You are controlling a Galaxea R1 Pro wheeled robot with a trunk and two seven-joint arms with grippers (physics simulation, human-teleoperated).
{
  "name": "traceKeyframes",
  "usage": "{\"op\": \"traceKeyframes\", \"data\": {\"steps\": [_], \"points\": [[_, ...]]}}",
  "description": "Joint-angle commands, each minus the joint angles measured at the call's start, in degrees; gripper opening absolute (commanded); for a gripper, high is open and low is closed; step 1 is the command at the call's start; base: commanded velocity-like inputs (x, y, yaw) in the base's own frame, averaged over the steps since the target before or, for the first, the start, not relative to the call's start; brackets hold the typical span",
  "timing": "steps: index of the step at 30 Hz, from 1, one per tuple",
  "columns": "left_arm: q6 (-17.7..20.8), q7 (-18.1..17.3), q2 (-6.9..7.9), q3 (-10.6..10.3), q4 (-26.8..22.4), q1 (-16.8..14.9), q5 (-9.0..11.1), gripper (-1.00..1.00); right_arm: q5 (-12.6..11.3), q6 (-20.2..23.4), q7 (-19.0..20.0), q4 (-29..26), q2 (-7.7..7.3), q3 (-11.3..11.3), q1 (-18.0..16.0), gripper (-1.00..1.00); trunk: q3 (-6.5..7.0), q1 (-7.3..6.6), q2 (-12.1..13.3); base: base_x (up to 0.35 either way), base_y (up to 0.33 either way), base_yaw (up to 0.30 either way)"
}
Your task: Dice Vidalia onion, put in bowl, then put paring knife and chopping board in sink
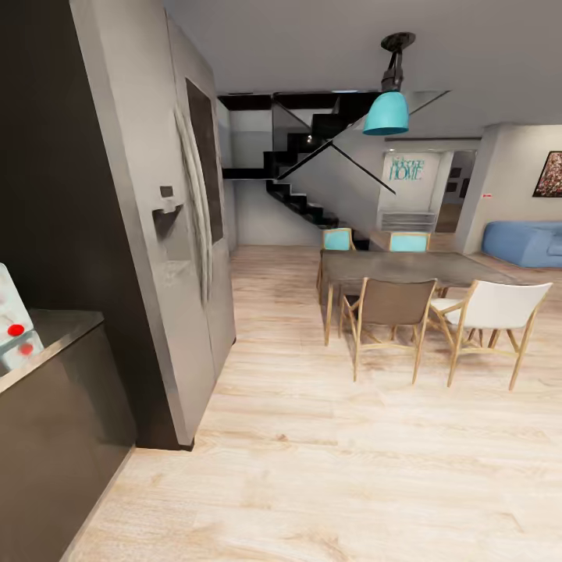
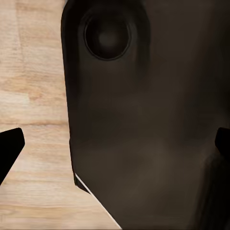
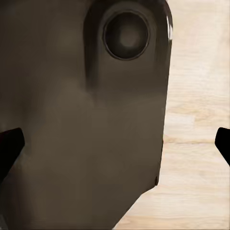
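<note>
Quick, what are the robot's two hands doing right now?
Left gripper: open, holding nothing.
Right gripper: open, holding nothing.

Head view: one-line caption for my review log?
Robot faces dining table and chairs across wooden floor, staircase behind.

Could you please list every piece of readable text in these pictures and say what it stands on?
"HOME": teal lettering on the far white wall beside the staircase.
A smaller line above it is too blurred to read.
The red dots on the pale object at the counter carry no text.
</note>
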Motion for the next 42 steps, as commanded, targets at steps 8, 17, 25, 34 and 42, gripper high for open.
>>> {"op": "traceKeyframes", "data": {"steps": [8, 17, 25, 34, 42], "points": [[-1.49, 0.04, -1.34, 0.21, -2.58, 0.42, -0.14, 1.0, -0.26, -1.54, -0.08, -0.22, -1.42, -0.33, -1.45, 1.0, -0.03, 0.0, -0.02, 0.0, 0.0, 0.0], [-4.27, 0.15, -1.55, 0.74, -5.49, 0.38, -0.01, 1.0, -0.26, -4.44, -0.09, -0.48, -1.49, 0.06, -1.33, 1.0, -0.03, 0.0, -0.02, 0.0, 0.0, 0.045], [-4.46, 0.09, -1.63, 0.73, -8.08, 0.4, 0.0, 1.0, -0.26, -6.27, -0.17, -0.46, -1.49, 0.02, -1.32, 1.0, -0.03, 0.0, -0.02, 0.0, 0.0, 0.226], [-4.48, 0.04, -1.52, 0.72, -10.19, 0.4, 0.0, 1.0, -0.26, -6.55, -0.17, -0.44, -1.49, -0.07, -1.32, 1.0, -0.04, 0.0, -0.02, 0.0, 0.0, 0.21], [-4.48, 0.27, -0.89, 0.7, -10.2, 0.38, 0.0, 1.0, -0.26, -7.35, -0.1, -0.44, -1.49, -0.01, -1.32, 1.0, -0.16, 0.0, -0.02, 0.0, 0.0, 0.183]]}}
